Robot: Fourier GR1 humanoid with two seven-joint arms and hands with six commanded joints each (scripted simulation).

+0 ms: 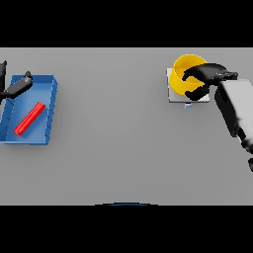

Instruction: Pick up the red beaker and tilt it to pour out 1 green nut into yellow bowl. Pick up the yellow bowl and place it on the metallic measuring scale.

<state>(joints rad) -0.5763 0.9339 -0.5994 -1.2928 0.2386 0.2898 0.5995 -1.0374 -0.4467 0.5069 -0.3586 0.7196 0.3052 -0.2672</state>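
The yellow bowl (184, 70) stands on the metallic measuring scale (173, 94) at the far right of the table. My right hand (206, 75) reaches in from the right and its fingers curl round the bowl's near-right rim, hiding part of it. The red beaker (29, 118) lies on its side inside a blue tray (51, 106) at the far left. My left hand (15, 87) hovers over the tray's far-left corner with straight fingers, holding nothing. No green nut shows.
The blue tray has raised walls and sits against the left edge of the view. My right forearm (236, 111) crosses the table's right side. Grey table (113, 128) stretches between tray and scale.
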